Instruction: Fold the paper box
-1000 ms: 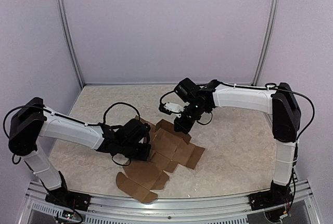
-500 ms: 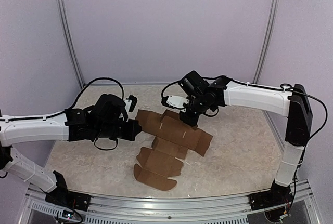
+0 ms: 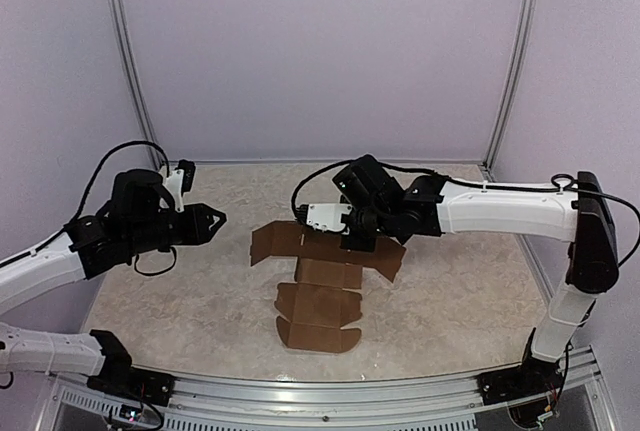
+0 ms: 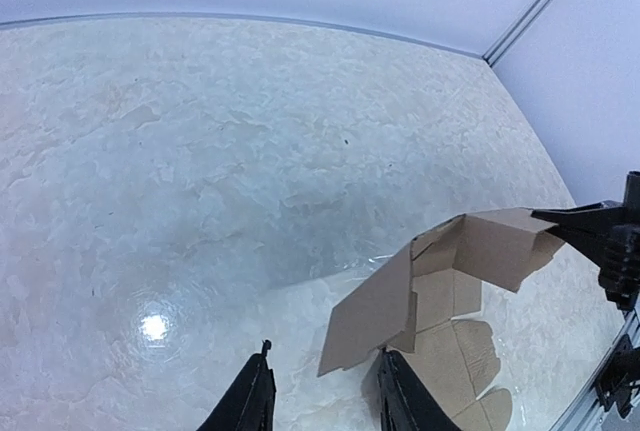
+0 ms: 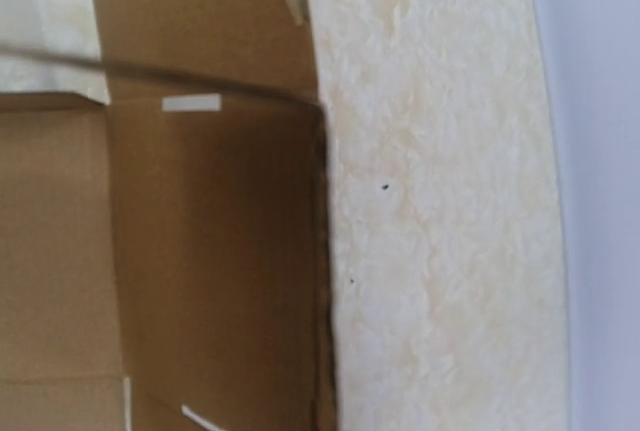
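Box (image 3: 318, 301): unfolded sheet, centre of tabletop (image 3: 470, 301). Right pincer (image 3: 352, 239) clenched on its far panel. Left pincer (image 3: 212, 219) released, empty, well apart toward left edge. Step: first fold, judged. Next: left takes a side flap.

Overhead view of a pale, marbled desk (image 3: 450, 291) with two white-and-black robot arms reaching in from either side. A flat brown paper box (image 3: 320, 301), cut into panels and flaps, lies unfolded at the centre. The right gripper (image 3: 356, 241) sits on the sheet's far end, closed. The left gripper (image 3: 212, 219) hovers to the left, pointing at the sheet, well apart from it.
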You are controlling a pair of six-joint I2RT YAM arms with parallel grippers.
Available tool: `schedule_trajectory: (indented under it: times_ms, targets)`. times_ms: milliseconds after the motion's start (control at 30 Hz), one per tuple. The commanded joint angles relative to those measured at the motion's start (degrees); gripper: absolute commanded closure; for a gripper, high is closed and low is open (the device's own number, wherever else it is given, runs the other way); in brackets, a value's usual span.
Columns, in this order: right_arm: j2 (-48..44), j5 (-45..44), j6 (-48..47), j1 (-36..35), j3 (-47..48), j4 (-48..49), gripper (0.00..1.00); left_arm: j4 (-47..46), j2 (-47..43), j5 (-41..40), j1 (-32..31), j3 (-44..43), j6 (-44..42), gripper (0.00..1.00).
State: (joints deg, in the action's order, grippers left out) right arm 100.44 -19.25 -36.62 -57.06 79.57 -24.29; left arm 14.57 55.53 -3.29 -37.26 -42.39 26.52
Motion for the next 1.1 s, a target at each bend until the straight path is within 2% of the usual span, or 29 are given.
schedule_trajectory:
  times_ms: [0, 100, 233, 500, 900, 1067]
  targets:
    - [-2.71, -3.94, -5.55, -1.98, -3.91, 6.89, 1.00, -7.81, 0.49, 9.17, 6.01, 5.27, -0.07, 0.63]
    - [-3.17, -5.28, -7.34, -3.14, -5.38, 9.06, 1.00, -12.58, 3.75, 13.42, 8.02, 6.96, 0.21, 0.60]
    - [-3.15, -7.49, -9.27, -4.28, -7.21, 11.09, 1.00, -17.93, 8.59, 15.08, 7.71, 7.44, 0.55, 0.56]
    - [-3.06, -12.56, -10.64, -6.96, -14.88, 20.93, 1.00, -23.14, 17.77, 17.28, 4.01, 6.82, 0.82, 0.54]
    - [-3.14, -17.29, -12.49, -9.18, -21.85, 31.37, 1.00, -27.38, 24.50, 16.81, 1.67, 7.43, 1.66, 0.55]
    - [-3.76, -17.41, -11.75, -9.12, -22.62, 32.37, 1.00, -27.66, 26.45, 16.96, 0.39, 7.72, 1.37, 0.60]
